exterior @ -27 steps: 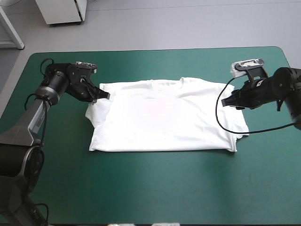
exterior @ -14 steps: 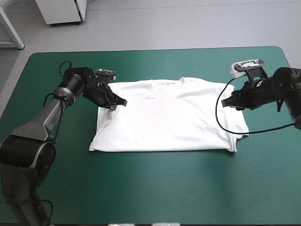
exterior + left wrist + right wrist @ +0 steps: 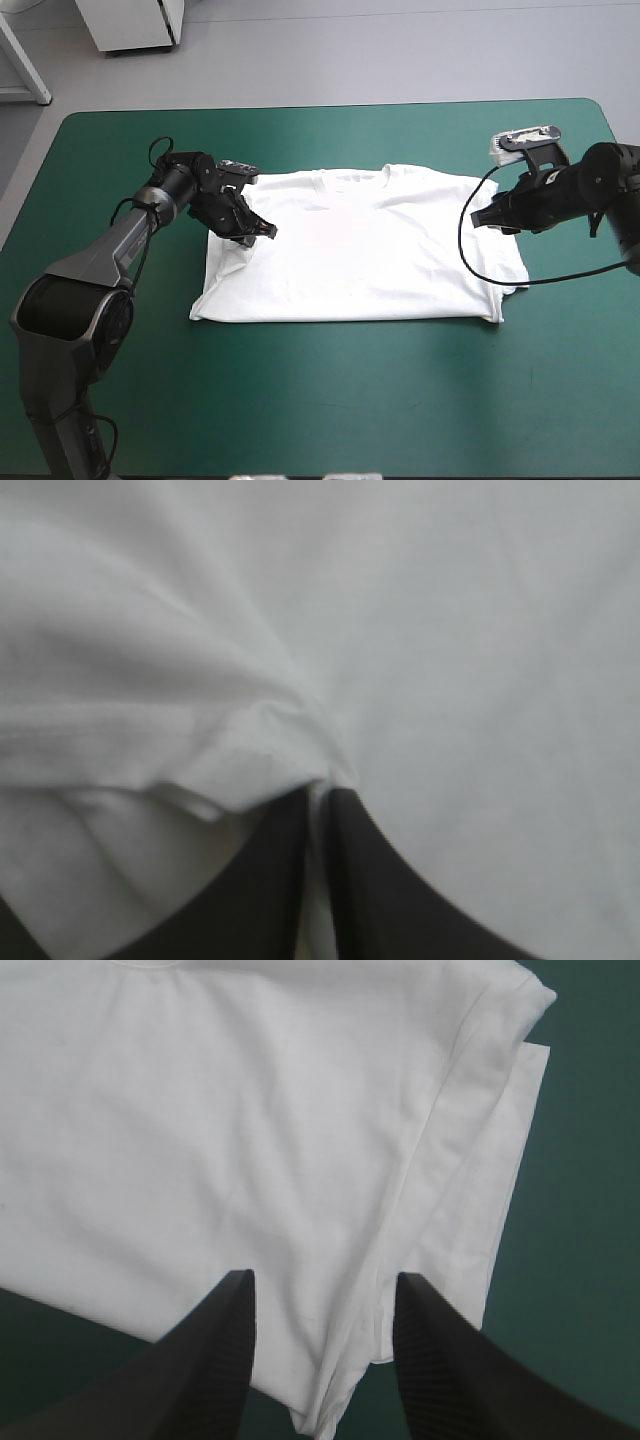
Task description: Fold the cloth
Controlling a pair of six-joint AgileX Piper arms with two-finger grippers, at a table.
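Left arm (image 3: 95,260) made of dark grey tubes with big round joints, black and bumpy just behind the left gripper (image 3: 266,231), right arm (image 3: 600,180) fat, round and black, right gripper (image 3: 480,217) with two black fingers (image 3: 215,1360) shaped like fins, thin ridges along their inner sides

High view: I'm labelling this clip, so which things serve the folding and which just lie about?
In the job: T-shirt, spread flat; left gripper, shut on it; right gripper, open at its other side.
Not in it: the teal-green table beneath and the white cabinet at the top left.
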